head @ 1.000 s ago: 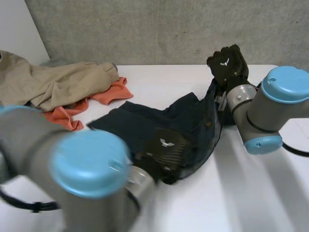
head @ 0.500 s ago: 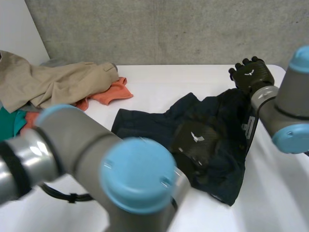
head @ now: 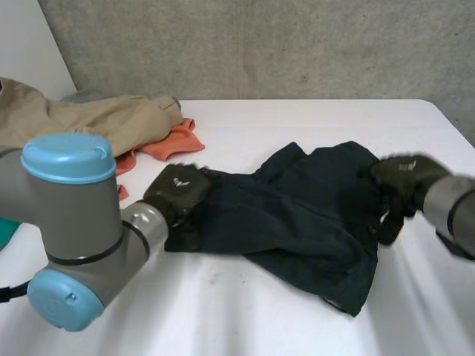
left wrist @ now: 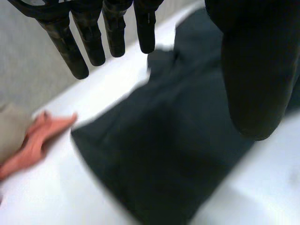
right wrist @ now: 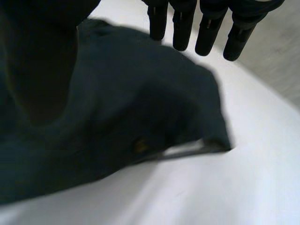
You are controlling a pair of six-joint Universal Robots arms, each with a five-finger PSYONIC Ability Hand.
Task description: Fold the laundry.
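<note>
A dark navy garment lies spread on the white table, with a small button near its right edge. My left hand is moving above the garment's left edge. In the left wrist view its fingers are straight and apart from the thumb, above the cloth and holding nothing. My right hand is at the garment's right edge. Its fingers are straight too, over the cloth with no grip on it.
A tan garment lies heaped at the back left, on an orange cloth that reaches close to the navy garment's left side. A bit of teal cloth shows at the left edge. A concrete wall stands behind the table.
Both hands have let go of the navy garment and opened. The left hand moved to its left edge, the right hand came down to its right edge, and the cloth now lies flatter.
</note>
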